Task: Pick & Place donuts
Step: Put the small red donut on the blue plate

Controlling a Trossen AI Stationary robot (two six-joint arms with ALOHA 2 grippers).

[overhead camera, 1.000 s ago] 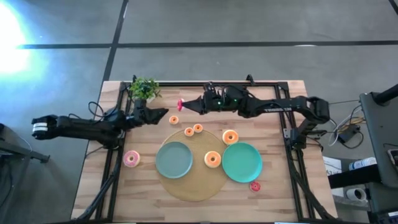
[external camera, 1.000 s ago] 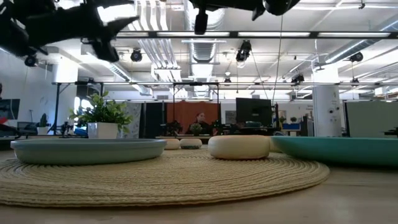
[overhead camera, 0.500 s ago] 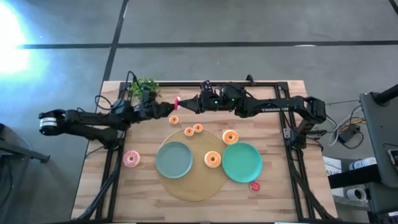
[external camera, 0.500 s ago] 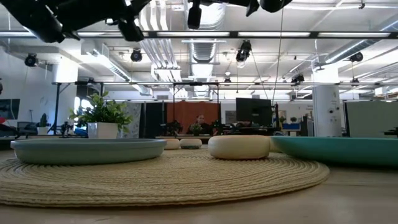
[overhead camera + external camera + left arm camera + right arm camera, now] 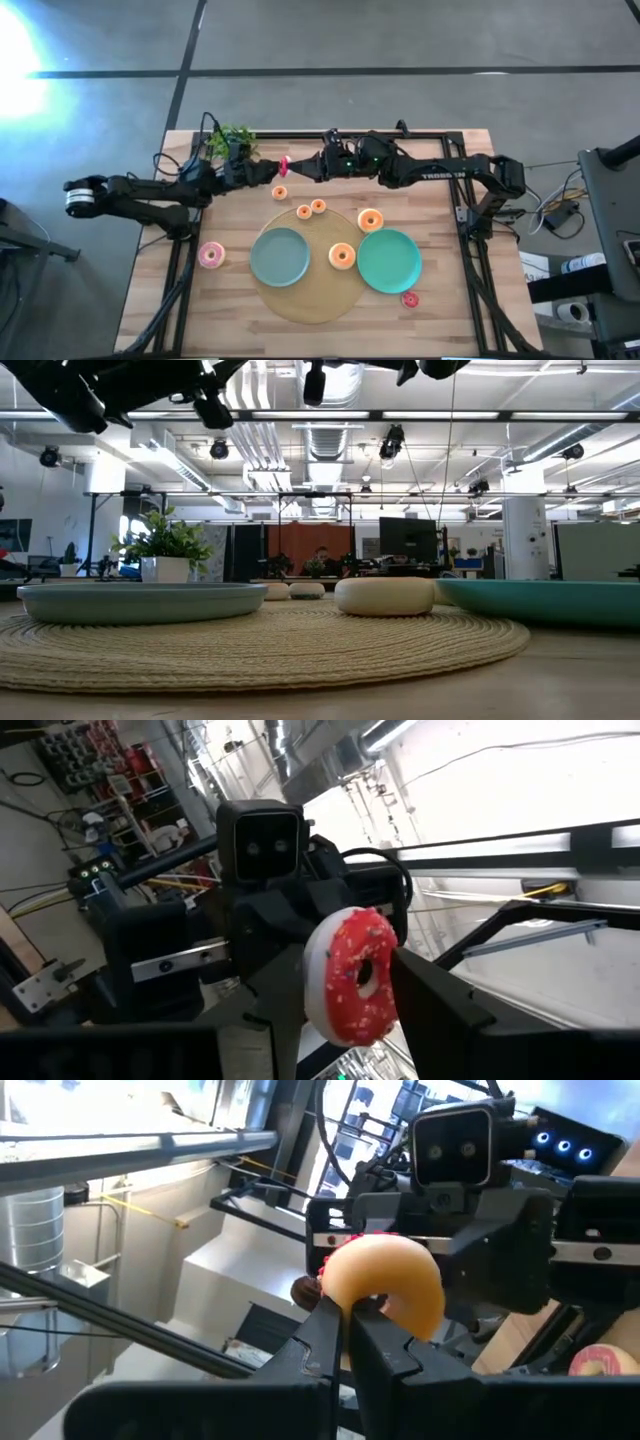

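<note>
A red-iced donut point(image 5: 285, 166) with a pale underside point(image 5: 385, 1285) hangs in the air above the table's far part, held by my right gripper point(image 5: 297, 168), which is shut on it. My left gripper point(image 5: 270, 172) faces it from the left, open. Its fingers point(image 5: 440, 1010) stand on either side of the donut point(image 5: 355, 975); I cannot tell whether one touches. Small orange donuts point(image 5: 304, 211) and larger orange ones point(image 5: 342, 255) lie on the table. A pink donut point(image 5: 210, 255) and another red one point(image 5: 410, 298) lie there too. My right gripper pinches the red donut by the rim of its ring point(image 5: 350, 1302) between its two fingers point(image 5: 325, 1340). They come level from the table's right. The donut is lifted clear and stands on edge, iced face toward the left arm.
A grey-blue plate point(image 5: 280, 256) lies on a round woven mat point(image 5: 305, 300) at the table's middle. A green plate point(image 5: 388, 260) overlaps the mat's right edge. A small potted plant point(image 5: 232, 143) stands at the far left, close behind my left arm.
My left gripper has moved toward the table's right and far edge, up to the held donut, and now brackets it. My right gripper has barely moved with the donut. Both have kept still for the last half second.
</note>
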